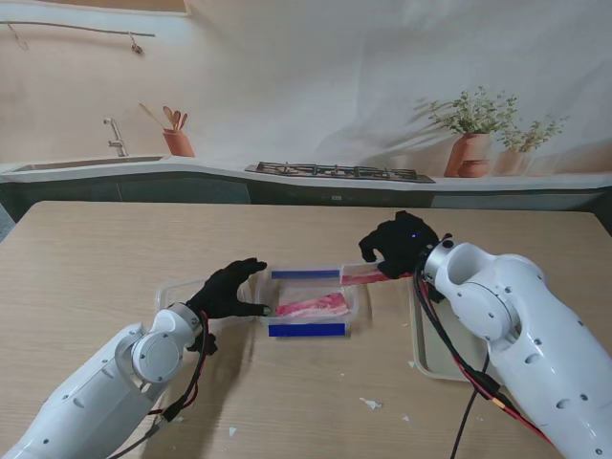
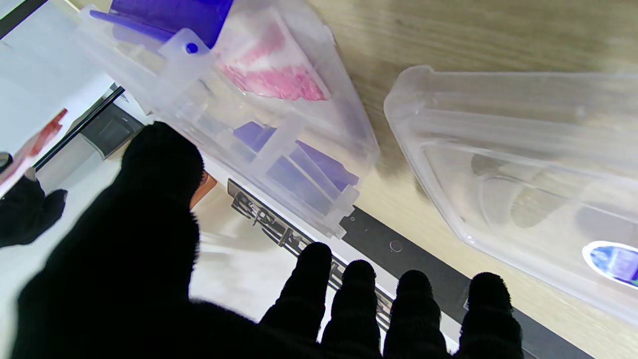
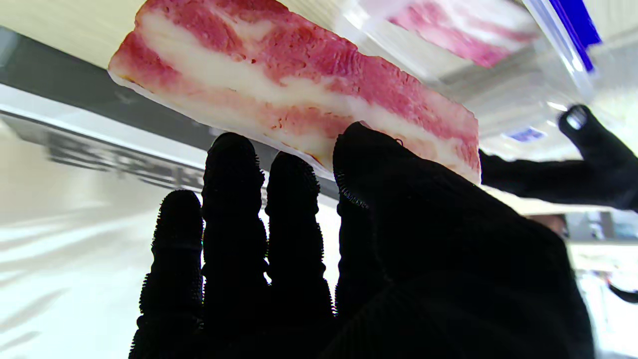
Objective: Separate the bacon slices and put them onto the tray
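A clear plastic box (image 1: 308, 328) with blue clasps sits mid-table and holds one pink bacon slice (image 1: 314, 307). My right hand (image 1: 400, 245) is shut on one bacon slice (image 1: 363, 277), lifted over the box's right edge; the wrist view shows thumb and index finger pinching the slice (image 3: 299, 94). The beige tray (image 1: 428, 356) lies on the right, mostly hidden under my right arm. My left hand (image 1: 229, 290) rests open at the box's left side, its fingers (image 2: 159, 169) spread near the box (image 2: 279, 129), holding nothing.
The box's clear lid (image 2: 518, 164) lies on the table left of the box, beside my left hand. Small white scraps (image 1: 371, 404) dot the wood nearer to me. A counter with sink, stove and plants runs along the far wall.
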Robot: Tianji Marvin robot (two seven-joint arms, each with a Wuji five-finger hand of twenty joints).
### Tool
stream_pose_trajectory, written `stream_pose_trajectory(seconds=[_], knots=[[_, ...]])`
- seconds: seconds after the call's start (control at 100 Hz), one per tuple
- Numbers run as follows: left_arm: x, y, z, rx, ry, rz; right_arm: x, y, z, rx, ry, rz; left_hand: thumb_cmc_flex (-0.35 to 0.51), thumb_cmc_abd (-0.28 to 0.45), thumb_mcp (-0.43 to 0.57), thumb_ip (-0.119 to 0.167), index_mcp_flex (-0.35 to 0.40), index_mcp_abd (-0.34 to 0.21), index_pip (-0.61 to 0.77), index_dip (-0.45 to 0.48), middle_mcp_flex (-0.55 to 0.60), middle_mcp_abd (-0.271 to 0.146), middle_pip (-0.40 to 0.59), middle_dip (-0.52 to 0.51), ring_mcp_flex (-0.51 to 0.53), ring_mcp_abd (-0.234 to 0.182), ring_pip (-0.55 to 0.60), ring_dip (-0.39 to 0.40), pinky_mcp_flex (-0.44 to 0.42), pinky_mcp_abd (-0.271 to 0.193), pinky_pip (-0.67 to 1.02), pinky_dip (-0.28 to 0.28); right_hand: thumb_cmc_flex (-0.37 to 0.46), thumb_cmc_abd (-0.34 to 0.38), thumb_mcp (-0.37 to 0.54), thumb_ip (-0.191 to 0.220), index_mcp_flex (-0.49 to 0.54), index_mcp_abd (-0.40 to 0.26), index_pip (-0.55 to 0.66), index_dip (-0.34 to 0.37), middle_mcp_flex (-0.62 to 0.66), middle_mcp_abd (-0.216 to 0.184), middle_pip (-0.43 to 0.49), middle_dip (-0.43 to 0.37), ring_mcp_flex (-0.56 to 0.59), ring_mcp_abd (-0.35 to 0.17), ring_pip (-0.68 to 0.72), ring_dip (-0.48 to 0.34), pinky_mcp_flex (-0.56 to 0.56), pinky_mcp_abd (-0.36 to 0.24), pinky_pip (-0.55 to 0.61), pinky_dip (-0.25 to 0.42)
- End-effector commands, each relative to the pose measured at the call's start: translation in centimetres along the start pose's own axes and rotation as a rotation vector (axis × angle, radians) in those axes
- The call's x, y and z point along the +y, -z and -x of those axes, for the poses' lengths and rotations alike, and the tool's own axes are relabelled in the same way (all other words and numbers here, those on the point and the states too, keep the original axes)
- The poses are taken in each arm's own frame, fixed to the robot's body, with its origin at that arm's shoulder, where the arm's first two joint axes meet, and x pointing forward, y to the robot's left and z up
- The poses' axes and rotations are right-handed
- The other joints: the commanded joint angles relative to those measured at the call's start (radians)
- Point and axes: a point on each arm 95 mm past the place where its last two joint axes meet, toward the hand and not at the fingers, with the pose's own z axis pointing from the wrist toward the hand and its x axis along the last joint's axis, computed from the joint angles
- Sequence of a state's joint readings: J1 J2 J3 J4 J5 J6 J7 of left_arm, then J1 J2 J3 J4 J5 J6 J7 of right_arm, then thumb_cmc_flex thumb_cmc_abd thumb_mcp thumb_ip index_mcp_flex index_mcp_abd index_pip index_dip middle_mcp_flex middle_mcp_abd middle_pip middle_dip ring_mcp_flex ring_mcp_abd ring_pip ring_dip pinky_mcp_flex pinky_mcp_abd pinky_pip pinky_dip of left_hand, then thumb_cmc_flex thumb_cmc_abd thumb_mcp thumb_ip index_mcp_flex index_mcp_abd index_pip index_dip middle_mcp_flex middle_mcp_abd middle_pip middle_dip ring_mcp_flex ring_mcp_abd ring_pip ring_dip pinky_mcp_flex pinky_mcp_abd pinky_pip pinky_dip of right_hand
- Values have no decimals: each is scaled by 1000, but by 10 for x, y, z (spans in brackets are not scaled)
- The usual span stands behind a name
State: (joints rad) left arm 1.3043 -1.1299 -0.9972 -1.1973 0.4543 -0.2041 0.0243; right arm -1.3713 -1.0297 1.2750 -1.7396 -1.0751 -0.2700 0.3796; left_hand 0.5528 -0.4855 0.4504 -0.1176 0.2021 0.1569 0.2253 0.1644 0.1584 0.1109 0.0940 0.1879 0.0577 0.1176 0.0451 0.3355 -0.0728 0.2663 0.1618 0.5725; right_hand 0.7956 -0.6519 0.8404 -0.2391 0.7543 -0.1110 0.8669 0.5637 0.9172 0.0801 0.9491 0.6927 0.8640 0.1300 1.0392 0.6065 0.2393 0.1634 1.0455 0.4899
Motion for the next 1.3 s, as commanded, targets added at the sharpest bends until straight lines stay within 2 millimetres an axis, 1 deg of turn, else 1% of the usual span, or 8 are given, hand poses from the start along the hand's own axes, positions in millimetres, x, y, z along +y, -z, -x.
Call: stream_pose_trajectory(seconds=[0.0,0.24,0.36,0.48,0.68,0.96,1.08,1.29], knots=[[2,-1,-4,5,2,14,-16,12,13,-37,7,-49,-17,-2,6,33,5,5,-12,0,0,-26,10,-11,-27,-22,-6,15,-14,8,-34,4,58,43,71,-14,51,-50,76,54,-5,-11,5,25,11,-4,13,14,-20,27,-2,18],[2,-2,-4,4,-1,17,-50,49,45,-160,78,-110,-16,-1,4,33,4,3,-12,1,0,-26,9,-11,-27,-23,-6,15,-14,8,-34,4,59,48,65,-12,47,-56,73,62,-5,-14,2,32,8,-7,10,15,-21,28,-8,18],[2,-2,-4,4,-4,17,-65,60,55,-206,76,-148,-17,0,4,33,3,3,-12,1,0,-27,9,-11,-27,-24,-6,15,-14,9,-34,4,61,51,62,-12,48,-54,71,63,-7,-13,-1,35,5,-6,9,16,-25,29,-13,18],[3,-3,-4,0,-10,21,-74,67,62,-215,67,-195,-16,-1,3,34,4,4,-11,1,0,-26,10,-11,-27,-23,-6,15,-14,9,-33,5,60,59,55,-12,45,-59,69,66,-11,-18,-4,39,1,-9,6,16,-30,30,-20,16],[4,-3,-5,-5,-21,30,-89,69,65,-240,36,-242,-18,3,1,34,2,3,-11,1,0,-27,9,-11,-27,-23,-6,15,-14,9,-33,5,60,63,50,-11,41,-59,66,70,-14,-20,-6,43,-1,-11,4,17,-29,30,-22,18],[6,-3,-5,-8,-28,43,-103,68,61,-247,-9,-337,-18,3,-1,34,3,2,-10,2,0,-27,9,-10,-27,-23,-6,15,-14,9,-33,5,59,77,37,-11,34,-70,64,76,-22,-29,-9,48,-11,-16,-1,17,-38,23,-30,18],[6,-4,-5,-7,-27,42,-107,64,60,-254,-12,-357,-17,3,-1,34,3,4,-9,2,-1,-26,9,-10,-27,-24,-6,15,-14,9,-33,5,59,79,34,-11,32,-71,62,78,-25,-32,-10,48,-13,-19,-3,17,-38,23,-31,18],[6,-4,-5,-6,-24,37,-114,51,61,-262,-25,-383,-17,3,-2,35,2,4,-10,2,-1,-26,9,-10,-27,-23,-6,15,-13,8,-33,5,58,87,27,-9,26,-79,59,82,-32,-41,-11,48,-19,-25,-10,15,-36,20,-33,20]])
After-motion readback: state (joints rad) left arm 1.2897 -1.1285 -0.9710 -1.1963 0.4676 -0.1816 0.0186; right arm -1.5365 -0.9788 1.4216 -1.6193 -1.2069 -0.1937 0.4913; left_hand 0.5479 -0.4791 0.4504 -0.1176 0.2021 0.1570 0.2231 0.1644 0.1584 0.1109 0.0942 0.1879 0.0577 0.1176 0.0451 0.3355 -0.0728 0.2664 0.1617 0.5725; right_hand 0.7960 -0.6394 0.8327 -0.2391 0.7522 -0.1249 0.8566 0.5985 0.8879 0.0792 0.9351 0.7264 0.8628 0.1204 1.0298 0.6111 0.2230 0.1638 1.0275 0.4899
